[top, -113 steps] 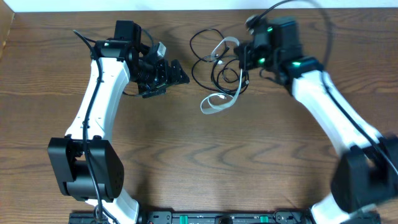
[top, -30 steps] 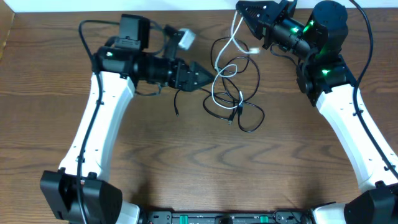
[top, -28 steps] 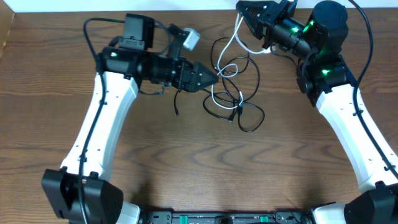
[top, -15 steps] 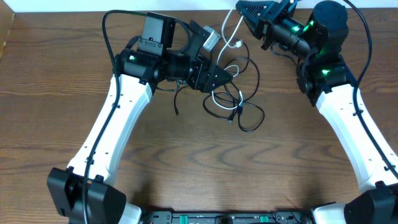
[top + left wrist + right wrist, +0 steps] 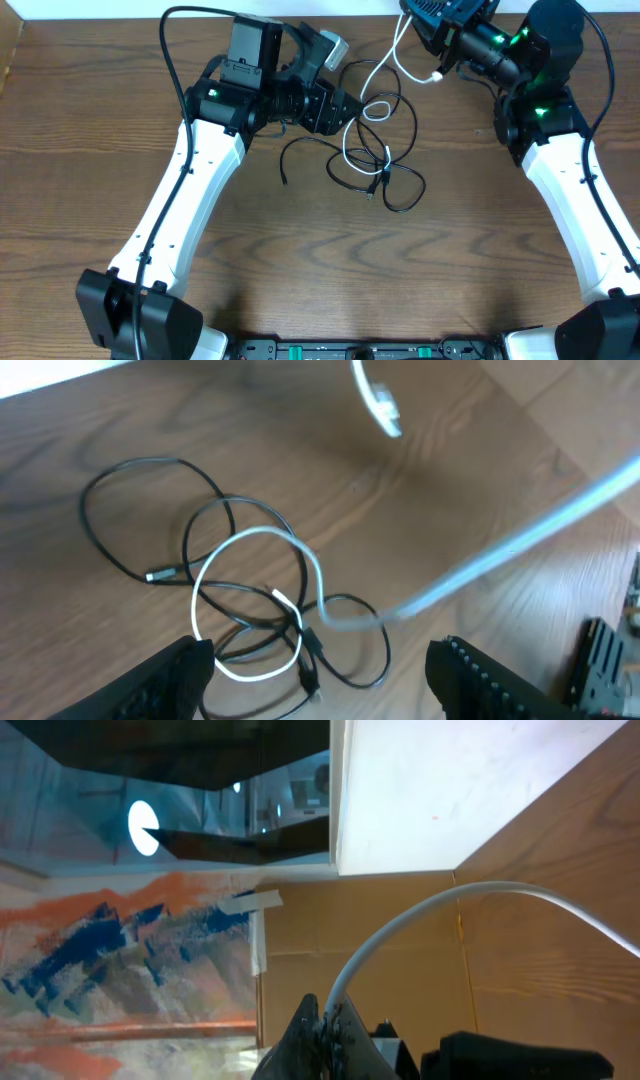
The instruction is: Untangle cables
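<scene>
Finds the thin white flexible cable (image 5: 383, 62) looped through the thin black cords (image 5: 380, 175) mid-way across the brown wooden table (image 5: 300, 250). Slants up and away from there to the right gripper (image 5: 328, 1020), clamped on it. Puts the left gripper (image 5: 320, 655), jaws apart, nearer, well above the cords. Probably calls for gripping the raised white cable.

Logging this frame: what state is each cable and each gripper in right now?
black cables: lying flat, tangled together.
white cable: partly lifted, lower loop threaded among the black cables.
left gripper: open, empty, over the tangle.
right gripper: shut on the white cable.
</scene>
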Action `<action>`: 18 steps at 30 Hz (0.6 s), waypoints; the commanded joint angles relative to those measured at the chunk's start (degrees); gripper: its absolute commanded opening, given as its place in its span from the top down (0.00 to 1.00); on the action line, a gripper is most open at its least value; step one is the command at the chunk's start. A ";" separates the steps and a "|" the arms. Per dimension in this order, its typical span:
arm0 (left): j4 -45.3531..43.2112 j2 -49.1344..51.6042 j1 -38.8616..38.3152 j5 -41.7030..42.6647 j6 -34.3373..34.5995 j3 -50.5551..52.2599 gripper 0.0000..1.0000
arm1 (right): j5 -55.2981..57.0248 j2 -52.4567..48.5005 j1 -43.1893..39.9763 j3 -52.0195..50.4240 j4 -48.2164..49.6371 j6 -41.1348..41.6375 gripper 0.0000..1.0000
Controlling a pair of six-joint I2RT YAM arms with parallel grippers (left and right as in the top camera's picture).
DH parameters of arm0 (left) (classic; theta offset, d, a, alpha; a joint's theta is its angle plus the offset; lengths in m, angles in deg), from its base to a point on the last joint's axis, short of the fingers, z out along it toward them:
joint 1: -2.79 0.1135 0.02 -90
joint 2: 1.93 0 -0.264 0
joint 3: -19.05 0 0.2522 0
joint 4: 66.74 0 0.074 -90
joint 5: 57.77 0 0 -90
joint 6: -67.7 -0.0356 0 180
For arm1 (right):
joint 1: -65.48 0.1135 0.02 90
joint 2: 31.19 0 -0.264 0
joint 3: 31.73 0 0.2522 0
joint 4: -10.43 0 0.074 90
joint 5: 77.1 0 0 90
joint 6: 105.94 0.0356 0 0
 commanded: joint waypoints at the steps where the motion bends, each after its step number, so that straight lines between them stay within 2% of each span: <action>1: -0.20 0.00 -0.35 2.49 1.99 0.13 0.27 | -1.60 0.90 0.07 0.59 0.15 0.70 0.98; 4: -0.13 0.00 -0.85 6.29 1.97 0.13 0.28 | -1.60 0.90 0.02 0.59 0.15 0.70 0.99; 8: -0.28 0.02 -1.90 5.95 1.66 0.13 0.28 | -1.62 0.90 0.04 0.59 0.15 0.70 0.98; 14: -0.55 0.11 -2.78 6.43 1.79 0.13 0.42 | -1.84 0.90 0.02 0.59 0.15 0.70 0.98; 18: -0.35 0.11 -3.82 6.38 1.75 0.13 0.59 | -1.86 0.90 0.02 0.59 0.13 0.68 0.99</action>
